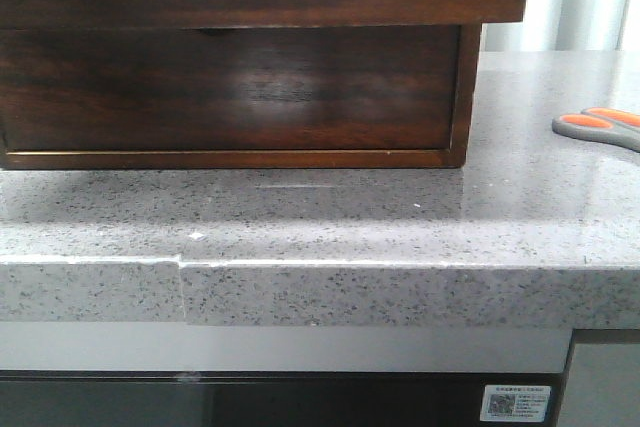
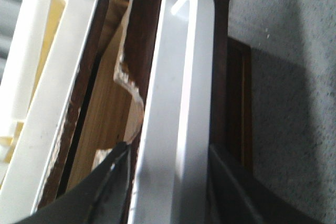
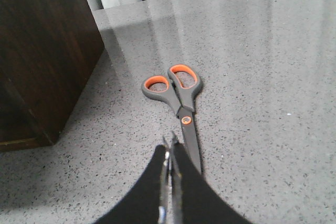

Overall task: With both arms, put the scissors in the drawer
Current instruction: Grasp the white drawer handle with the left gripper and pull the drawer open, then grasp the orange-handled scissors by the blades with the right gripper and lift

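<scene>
Right wrist view: we see right claw point(image 3: 169, 148) pressed together above scissors point(image 3: 177, 98) blades.
Left claw point(image 2: 168, 156): pinching drawer point(image 2: 178, 103) rim.
Risk: we judge scissors may skid on table point(image 3: 262, 77).

Lighting: bright daylight from the curtained rear, with soft glare streaks across the grey countertop point(image 3: 252, 51) and a pale sheen on the wooden box point(image 1: 250, 87) front. Shadows: box casts a dark patch beside itself in both wrist views. Focus: left wrist view blurred and overexposed on the drawer point(image 2: 178, 103)'s white inside; front view slightly soft.
</scene>
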You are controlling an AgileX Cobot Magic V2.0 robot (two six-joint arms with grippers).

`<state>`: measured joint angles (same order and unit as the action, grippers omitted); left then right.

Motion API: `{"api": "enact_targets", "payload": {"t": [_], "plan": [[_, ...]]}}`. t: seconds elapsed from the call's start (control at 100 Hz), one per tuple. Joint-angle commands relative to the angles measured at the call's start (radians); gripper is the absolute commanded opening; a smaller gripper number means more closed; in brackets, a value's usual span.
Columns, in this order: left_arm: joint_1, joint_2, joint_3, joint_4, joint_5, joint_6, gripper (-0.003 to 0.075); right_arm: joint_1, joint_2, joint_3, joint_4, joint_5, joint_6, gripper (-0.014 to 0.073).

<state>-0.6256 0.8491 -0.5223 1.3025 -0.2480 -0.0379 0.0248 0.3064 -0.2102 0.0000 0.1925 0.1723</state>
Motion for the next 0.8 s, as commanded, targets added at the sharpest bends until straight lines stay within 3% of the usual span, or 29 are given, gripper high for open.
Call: {"api": "enact_targets", "payload": {"t": [0.0,0.26,0.56,0.68,0.79], "plan": [[-0.01,-0.005,-0.017,-0.041,-0.054,-0.018,0.0322,-0.002,0.015,-0.024,0.0,-0.079,-0.008,-0.0061],[-0.01,-0.024,0.006,-0.049,-0.134,-0.043,0.0319,-0.002,0.015,-0.027,0.0,-0.054,-0.008,-0.0061],[-0.01,-0.185,0.006,-0.23,-0.179,-0.144,0.0316,-0.002,0.131,-0.156,-0.08,0.014,-0.008,-0.0049],[-0.01,-0.271,0.006,-0.291,-0.159,-0.154,0.0316,-0.002,0.241,-0.232,-0.122,0.017,-0.008,0.0065],[-0.01,-0.33,0.006,-0.31,-0.148,-0.205,0.0316,-0.002,0.369,-0.314,-0.149,0.039,-0.008,0.0263]]}}
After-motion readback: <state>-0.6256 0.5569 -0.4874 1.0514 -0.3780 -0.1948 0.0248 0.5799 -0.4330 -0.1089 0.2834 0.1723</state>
